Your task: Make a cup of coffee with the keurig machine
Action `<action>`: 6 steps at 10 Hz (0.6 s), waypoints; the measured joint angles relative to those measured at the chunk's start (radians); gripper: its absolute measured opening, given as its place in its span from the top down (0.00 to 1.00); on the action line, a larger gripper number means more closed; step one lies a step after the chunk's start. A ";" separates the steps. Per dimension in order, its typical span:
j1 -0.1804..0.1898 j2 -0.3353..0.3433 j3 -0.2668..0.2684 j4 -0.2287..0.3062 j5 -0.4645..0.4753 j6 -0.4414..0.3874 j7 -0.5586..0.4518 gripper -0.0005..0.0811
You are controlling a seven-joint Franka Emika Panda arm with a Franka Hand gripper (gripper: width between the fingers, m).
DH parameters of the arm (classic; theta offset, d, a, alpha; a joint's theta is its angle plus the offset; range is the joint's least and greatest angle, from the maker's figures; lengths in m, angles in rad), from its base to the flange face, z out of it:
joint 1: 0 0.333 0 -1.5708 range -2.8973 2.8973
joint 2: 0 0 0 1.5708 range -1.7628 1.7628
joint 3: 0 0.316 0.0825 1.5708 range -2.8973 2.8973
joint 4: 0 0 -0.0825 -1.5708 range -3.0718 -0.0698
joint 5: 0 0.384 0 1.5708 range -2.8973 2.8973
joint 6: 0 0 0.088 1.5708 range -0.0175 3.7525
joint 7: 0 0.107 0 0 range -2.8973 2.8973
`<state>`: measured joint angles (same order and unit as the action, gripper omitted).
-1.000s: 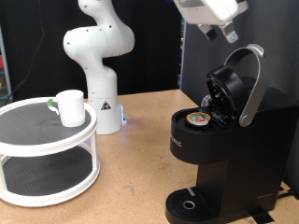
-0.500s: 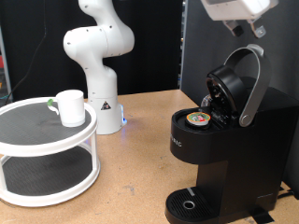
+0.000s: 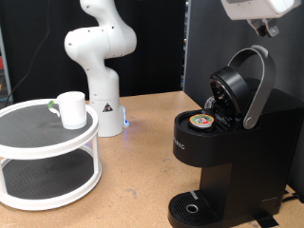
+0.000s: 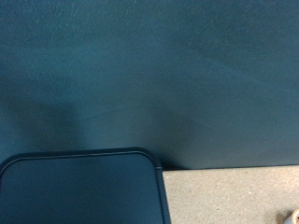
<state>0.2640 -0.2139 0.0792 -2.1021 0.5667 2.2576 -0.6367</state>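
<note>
The black keurig machine (image 3: 223, 152) stands at the exterior view's right with its lid (image 3: 237, 90) swung open and its grey handle raised. A pod with a coloured top (image 3: 200, 121) sits in the open chamber. The white cup (image 3: 71, 109) stands on the top shelf of a round white two-tier stand (image 3: 47, 152) at the exterior view's left. My gripper (image 3: 266, 27) is at the top right edge of the exterior view, above the raised handle; only its lower tip shows. The wrist view shows a dark panel (image 4: 140, 75), a dark rounded top (image 4: 79, 187) and no fingers.
My own white robot arm (image 3: 98, 57) stands on the wooden table behind the stand. A black backdrop (image 3: 204, 38) rises behind the machine. The machine's round drip base (image 3: 193, 206) is at the exterior view's bottom.
My gripper has moved to the exterior view's right and slightly up, from above the lid to the frame's top right corner. The cup, the pod and the open lid have not moved.
</note>
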 joint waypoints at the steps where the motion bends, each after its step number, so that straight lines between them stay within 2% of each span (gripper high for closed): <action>1: 0.000 0.010 0.010 0.001 -0.019 0.000 0.017 0.65; 2: 0.000 0.020 0.017 0.001 -0.032 0.000 0.028 0.89; 3: 0.000 0.030 0.020 0.002 -0.037 0.002 0.033 0.89; 4: 0.000 0.040 0.021 0.002 -0.038 0.007 0.033 0.97; 6: -0.001 0.052 0.021 0.002 -0.038 0.013 0.032 0.99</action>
<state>0.2629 -0.1623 0.1001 -2.1003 0.5286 2.2706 -0.6044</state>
